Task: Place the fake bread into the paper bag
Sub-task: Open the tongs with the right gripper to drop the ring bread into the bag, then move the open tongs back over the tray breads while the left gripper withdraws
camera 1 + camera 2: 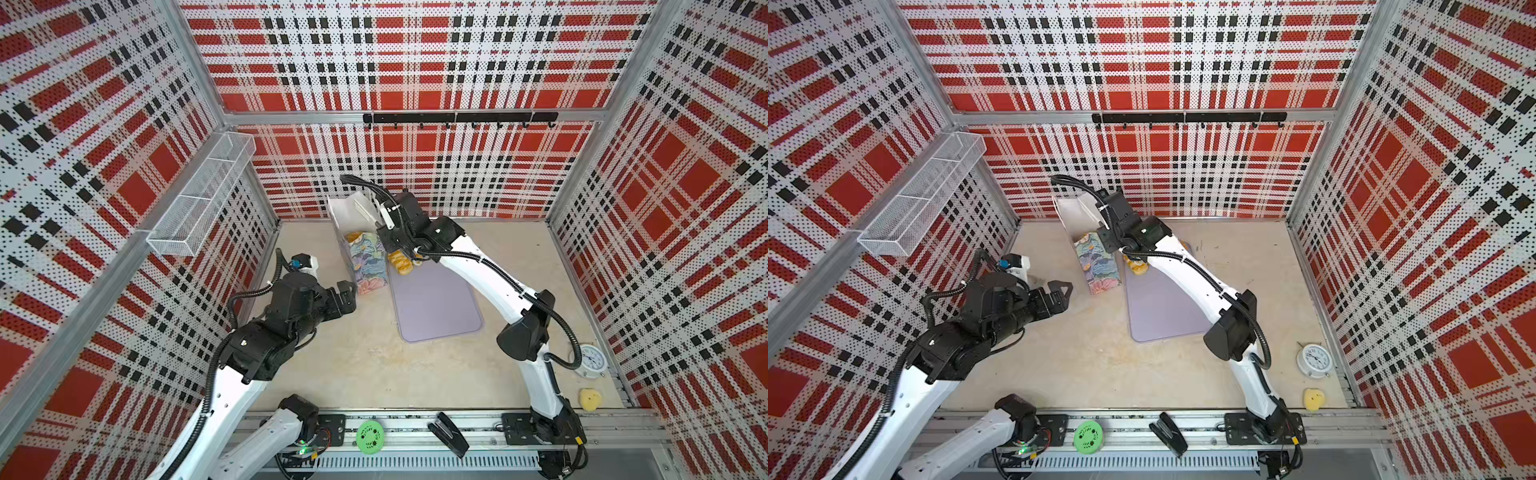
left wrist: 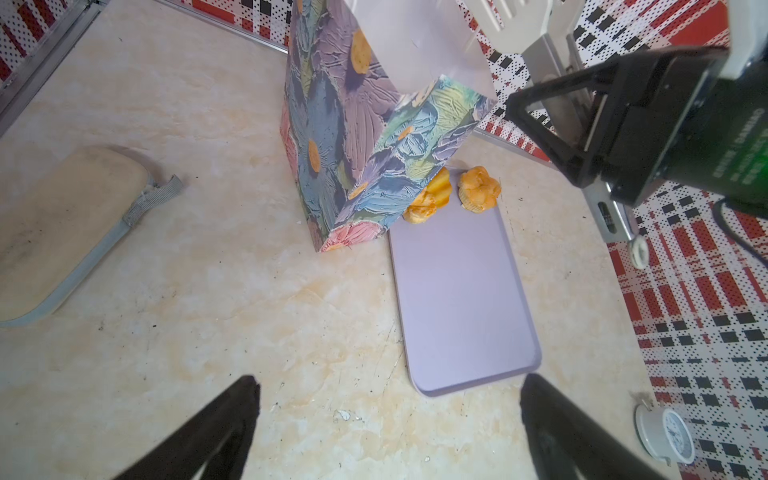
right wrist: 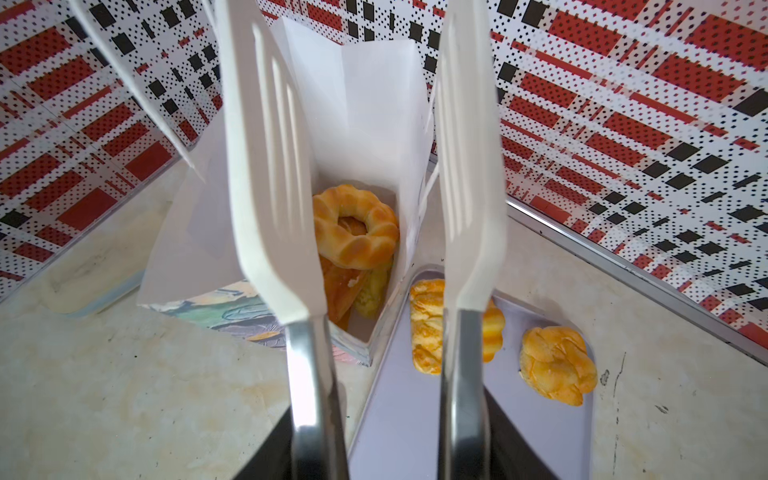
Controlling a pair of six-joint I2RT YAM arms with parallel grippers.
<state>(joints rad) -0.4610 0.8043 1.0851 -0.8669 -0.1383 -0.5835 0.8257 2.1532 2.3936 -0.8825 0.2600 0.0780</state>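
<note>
The floral paper bag (image 1: pixel 365 266) (image 1: pixel 1098 266) (image 2: pixel 332 137) stands upright at the back, beside a lilac tray (image 1: pixel 436 307) (image 3: pixel 415 415). Inside its white interior (image 3: pixel 365 124) lie a ring doughnut (image 3: pixel 355 226) and other fake bread beneath it. Three more pastries (image 3: pixel 428 328) (image 3: pixel 557 365) (image 2: pixel 478 189) rest on the tray's far end. My right gripper (image 3: pixel 386 449) (image 2: pixel 582 124) is shut on white-bladed tongs (image 3: pixel 274 208). Their blades are spread apart and empty over the bag's mouth. My left gripper (image 1: pixel 347 295) (image 2: pixel 388 384) stands open and empty, left of the bag.
A white clock (image 1: pixel 592 359) and a pale-yellow lump (image 1: pixel 590 399) sit at the right wall. A stapler (image 1: pixel 451 432) and green disc (image 1: pixel 370 434) lie on the front rail. A beige pad (image 2: pixel 54 224) lies left of the bag. A wire basket (image 1: pixel 203 195) hangs on the left wall.
</note>
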